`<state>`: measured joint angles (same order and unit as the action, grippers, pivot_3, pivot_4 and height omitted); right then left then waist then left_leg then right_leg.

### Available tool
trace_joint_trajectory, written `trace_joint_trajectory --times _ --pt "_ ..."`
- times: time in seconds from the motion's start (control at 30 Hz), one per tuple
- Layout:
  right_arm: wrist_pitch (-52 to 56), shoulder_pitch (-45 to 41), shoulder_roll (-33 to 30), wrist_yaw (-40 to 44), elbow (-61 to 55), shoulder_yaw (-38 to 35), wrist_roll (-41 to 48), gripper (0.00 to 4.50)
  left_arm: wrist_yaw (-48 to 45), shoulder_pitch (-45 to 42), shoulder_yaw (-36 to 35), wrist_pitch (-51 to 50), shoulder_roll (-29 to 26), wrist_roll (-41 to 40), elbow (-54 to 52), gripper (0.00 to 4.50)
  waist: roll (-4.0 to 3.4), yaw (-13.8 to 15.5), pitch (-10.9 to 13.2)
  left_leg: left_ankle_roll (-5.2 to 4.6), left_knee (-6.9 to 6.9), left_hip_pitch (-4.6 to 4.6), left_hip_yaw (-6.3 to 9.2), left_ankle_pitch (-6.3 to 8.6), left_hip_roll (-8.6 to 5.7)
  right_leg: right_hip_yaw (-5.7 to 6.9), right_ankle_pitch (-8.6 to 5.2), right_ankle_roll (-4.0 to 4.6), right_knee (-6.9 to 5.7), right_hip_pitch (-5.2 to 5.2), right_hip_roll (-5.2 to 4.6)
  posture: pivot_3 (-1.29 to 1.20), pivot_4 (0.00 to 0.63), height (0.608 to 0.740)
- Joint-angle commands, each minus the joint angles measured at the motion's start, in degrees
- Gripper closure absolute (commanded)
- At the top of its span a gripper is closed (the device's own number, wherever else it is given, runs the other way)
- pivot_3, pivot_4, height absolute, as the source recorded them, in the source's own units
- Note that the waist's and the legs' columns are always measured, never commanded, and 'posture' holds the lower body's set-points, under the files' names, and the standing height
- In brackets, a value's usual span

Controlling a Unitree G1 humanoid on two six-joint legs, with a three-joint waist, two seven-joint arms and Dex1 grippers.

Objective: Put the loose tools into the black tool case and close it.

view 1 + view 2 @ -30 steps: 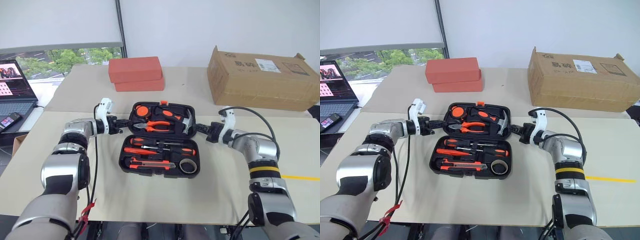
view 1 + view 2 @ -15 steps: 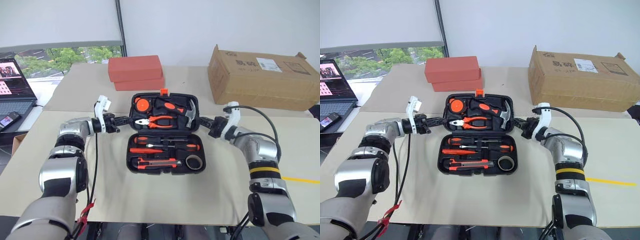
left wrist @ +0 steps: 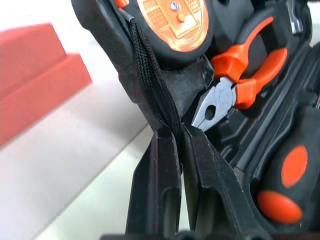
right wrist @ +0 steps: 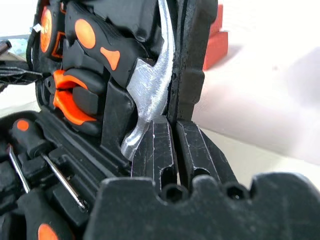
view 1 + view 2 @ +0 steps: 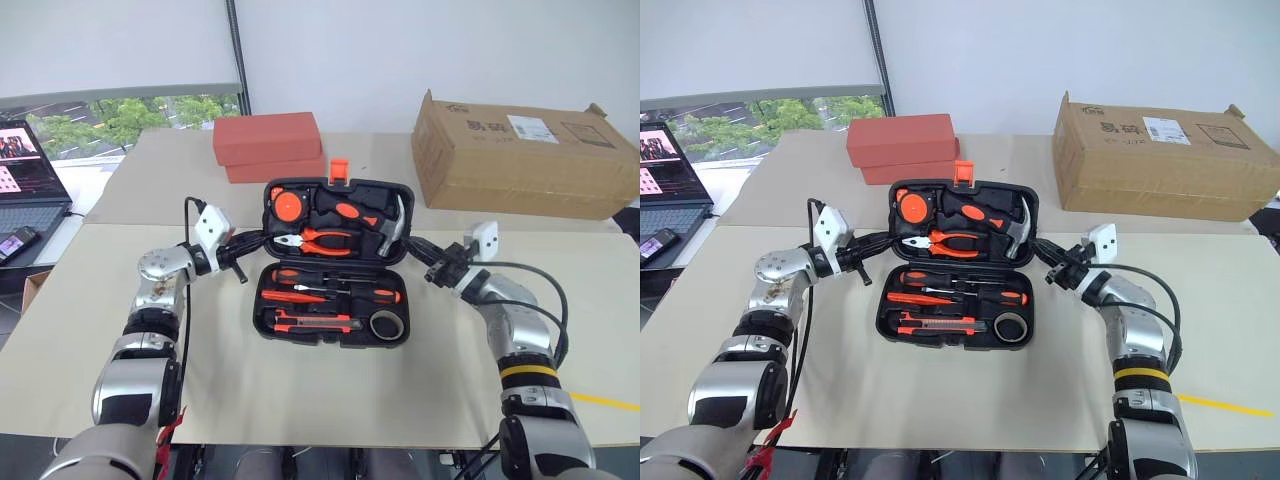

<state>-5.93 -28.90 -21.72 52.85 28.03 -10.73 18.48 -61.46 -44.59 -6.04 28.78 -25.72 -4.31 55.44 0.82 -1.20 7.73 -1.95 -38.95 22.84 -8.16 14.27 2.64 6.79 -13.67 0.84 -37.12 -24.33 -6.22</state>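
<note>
The black tool case (image 5: 330, 341) lies open mid-table, its lid (image 5: 322, 189) tilted up, orange latch (image 5: 338, 170) on top. In the base sit the loose tools: screwdrivers (image 5: 330, 294), a utility knife (image 5: 308, 322) and a grey tape roll (image 5: 385, 324). Pliers (image 5: 318, 238) and a hammer (image 5: 394, 222) sit in the lid. My left gripper (image 5: 262, 238) is shut on the lid's left edge; the left wrist view shows its fingers (image 3: 160, 150) pinching the rim. At the lid's right edge my right gripper (image 5: 413, 246) is shut, its fingers (image 4: 157, 140) beside the hammer head.
Two stacked red boxes (image 5: 268, 147) stand behind the case. A brown cardboard box (image 5: 520, 155) stands at the back right. A laptop (image 5: 28, 170) and a phone (image 5: 18, 240) lie off the table's left edge.
The lid has swung up from lying flat to standing tilted over the base. Both grippers rolled and rose with its edges while staying shut.
</note>
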Motion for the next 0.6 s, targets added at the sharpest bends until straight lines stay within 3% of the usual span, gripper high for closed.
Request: trace_joint_trajectory --times 0.03,0.27,0.4,0.57,0.6 --pt "-11.08 0.64 -0.93 3.48 -1.66 1.4 -1.78 4.5 1.09 1.54 2.23 10.5 -1.41 2.32 -2.33 4.48 0.0 0.03 0.0 0.0 0.01 -0.02 0.01 0.0 0.01 0.01 0.0 0.0 0.0 0.03 0.0 0.0 0.15 0.711" --pt "-29.4 2.34 -3.07 1.73 3.84 1.83 -7.09 4.5 7.3 4.24 3.87 22.41 -5.66 5.56 -0.25 4.48 0.0 -0.09 0.0 -0.01 0.0 -0.12 -0.03 0.0 0.01 -0.01 0.0 0.0 -0.01 0.08 -0.02 0.0 0.15 0.711" --pt "-30.95 4.68 -5.71 4.47 3.74 4.1 -7.75 4.5 6.75 6.35 6.32 29.24 -7.94 6.84 -0.27 4.48 0.0 -0.18 0.0 0.0 0.01 -0.15 -0.05 0.0 0.05 -0.01 0.0 0.0 -0.01 0.08 -0.01 0.0 0.15 0.711" --pt "-28.6 10.42 -9.96 5.96 0.07 5.8 -7.79 4.5 6.94 10.26 11.53 44.22 -13.46 12.12 0.18 2.81 -0.02 0.17 -0.01 -0.09 0.08 -0.39 -0.15 0.08 0.05 -0.01 -0.01 0.0 0.03 0.26 -0.1 0.0 0.15 0.711" --pt "-28.93 12.22 -11.65 7.19 -0.45 6.45 -8.22 4.5 8.0 11.12 12.26 46.94 -14.88 13.7 1.11 2.24 -0.02 0.31 -0.01 -0.12 0.1 -0.42 -0.16 0.1 0.04 -0.01 -0.01 0.0 0.03 0.27 -0.16 0.0 0.15 0.711"
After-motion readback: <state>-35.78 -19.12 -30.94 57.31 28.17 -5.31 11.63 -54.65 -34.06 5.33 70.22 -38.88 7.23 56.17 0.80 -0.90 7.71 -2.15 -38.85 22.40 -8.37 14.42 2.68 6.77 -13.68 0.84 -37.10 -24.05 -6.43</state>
